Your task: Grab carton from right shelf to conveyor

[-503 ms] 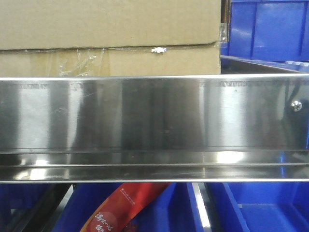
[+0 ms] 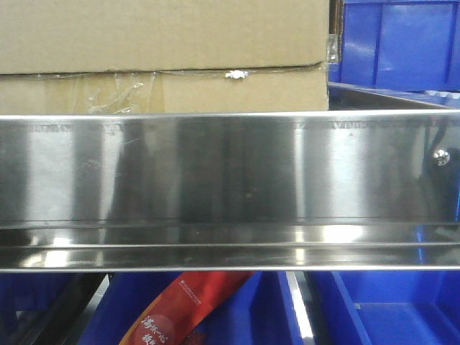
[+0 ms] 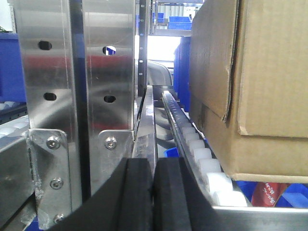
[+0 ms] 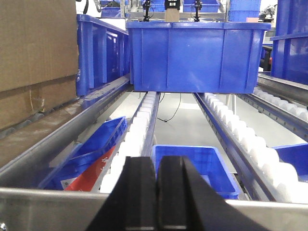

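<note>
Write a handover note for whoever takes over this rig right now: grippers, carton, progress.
The left gripper is shut and empty, at the shelf's front edge, just left of the carton.
The right gripper is shut and empty, facing the roller lane to the carton's right, where a blue bin sits farther back.
The carton rests on the right shelf behind the front rail; neither gripper touches it.
The conveyor is not in view.
Done: arms flank the carton.
Left: grip it, lift it off the shelf, carry it to the conveyor.
</note>
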